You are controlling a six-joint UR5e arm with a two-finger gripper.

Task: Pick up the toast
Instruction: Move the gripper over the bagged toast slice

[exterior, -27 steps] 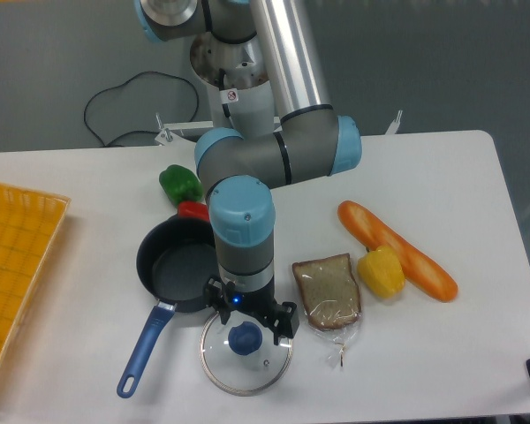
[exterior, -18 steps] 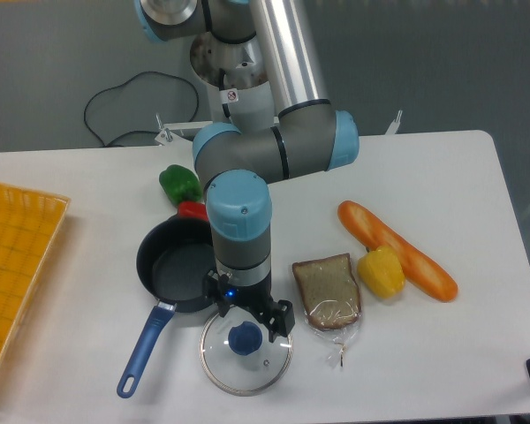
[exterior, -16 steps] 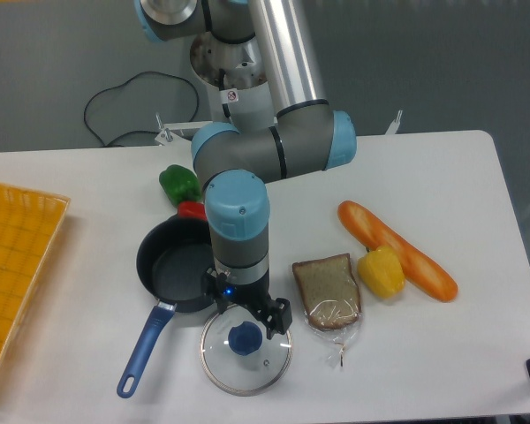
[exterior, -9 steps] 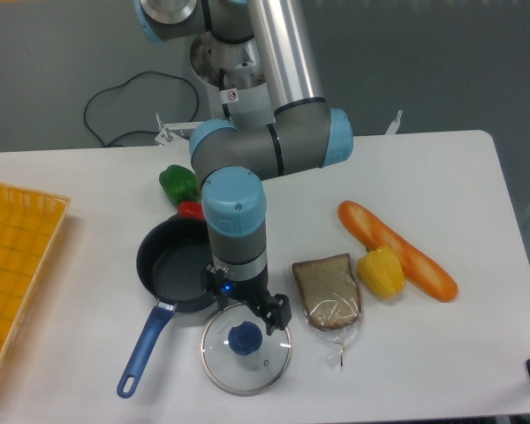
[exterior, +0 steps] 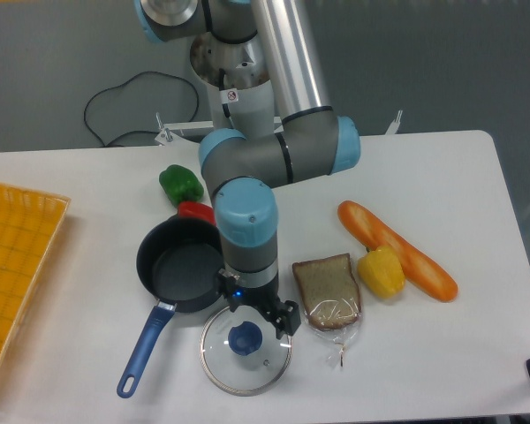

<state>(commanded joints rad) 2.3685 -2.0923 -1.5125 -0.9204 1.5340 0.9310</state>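
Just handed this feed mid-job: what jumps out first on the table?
The arm's gripper hangs over the glass lid beside the black pan. Just right of it lies the bagged toast, untouched, with a yellow pepper and orange loaf beyond.

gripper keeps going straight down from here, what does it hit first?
Most likely the glass lid, near its blue knob. The gripper points down over the lid's upper right part, not over the toast. Depth is hard to judge from this one view.
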